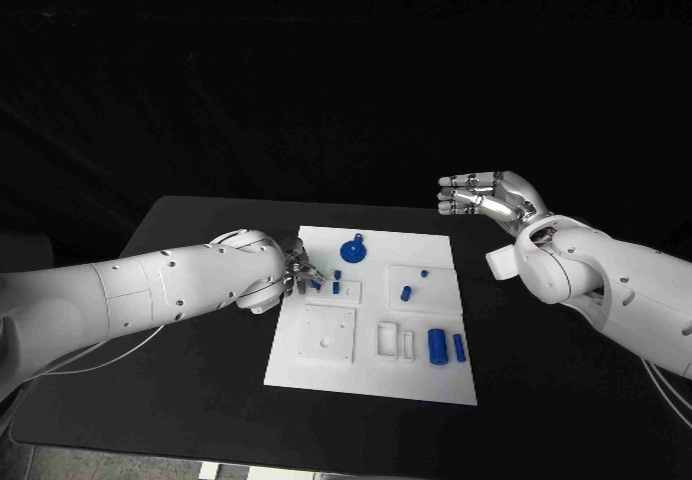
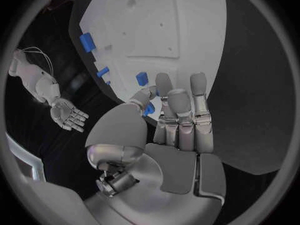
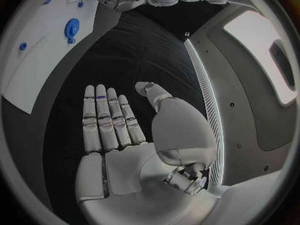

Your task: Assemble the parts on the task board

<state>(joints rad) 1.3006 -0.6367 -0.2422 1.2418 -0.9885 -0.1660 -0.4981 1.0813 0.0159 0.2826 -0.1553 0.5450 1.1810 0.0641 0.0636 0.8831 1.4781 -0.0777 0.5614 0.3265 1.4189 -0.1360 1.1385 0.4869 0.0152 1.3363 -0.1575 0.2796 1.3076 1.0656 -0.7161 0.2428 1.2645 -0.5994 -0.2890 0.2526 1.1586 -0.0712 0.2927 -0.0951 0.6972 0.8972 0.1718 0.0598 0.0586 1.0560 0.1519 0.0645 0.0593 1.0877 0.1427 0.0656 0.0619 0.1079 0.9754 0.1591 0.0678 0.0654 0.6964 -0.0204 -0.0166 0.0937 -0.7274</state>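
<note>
A black table [image 1: 188, 400] holds the white task board [image 1: 378, 350]. The left hand [image 1: 296, 273] reaches over the board's left edge, fingertips [image 2: 164, 80] by small blue parts [image 1: 335, 286]; whether it holds one, I cannot tell. The right hand [image 1: 488, 195] is off the board's far right corner, fingers [image 3: 106, 117] straight, holding nothing.

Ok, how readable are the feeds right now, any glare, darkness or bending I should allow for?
Head view: the task board is bright against the black table, and the room beyond is dark. Left wrist view: the fisheye curves the board's edge, and the left hand hides part of it. Right wrist view: the right hand is evenly lit.
</note>
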